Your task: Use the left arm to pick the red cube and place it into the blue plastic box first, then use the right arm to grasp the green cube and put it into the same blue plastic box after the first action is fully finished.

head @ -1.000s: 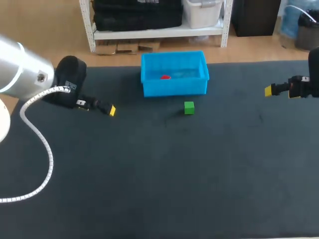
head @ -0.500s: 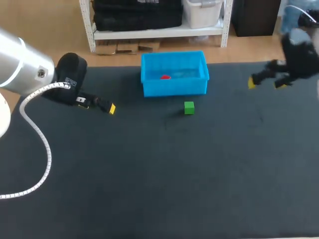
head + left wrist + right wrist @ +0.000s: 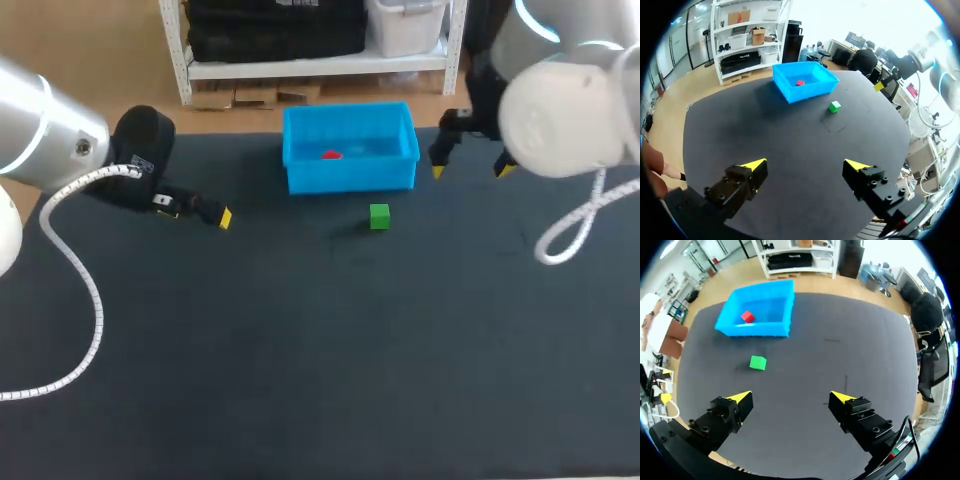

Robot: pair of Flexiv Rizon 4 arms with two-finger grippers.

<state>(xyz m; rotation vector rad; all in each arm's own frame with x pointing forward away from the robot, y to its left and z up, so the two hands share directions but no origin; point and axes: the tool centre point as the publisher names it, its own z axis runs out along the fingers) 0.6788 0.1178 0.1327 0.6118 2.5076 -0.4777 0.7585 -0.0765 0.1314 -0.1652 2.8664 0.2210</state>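
Red cube (image 3: 331,155) in blue box (image 3: 350,178); green cube (image 3: 379,216) outside, nearby.

Left arm (image 3: 40,130) and right arm (image 3: 560,130) are silver-white with coiled white cables (image 3: 96,310); black yellow-tipped fingers (image 3: 737,185) seemingly bear screws

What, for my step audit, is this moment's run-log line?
red cube: in blue box | green cube: on table | left gripper: open | right gripper: open
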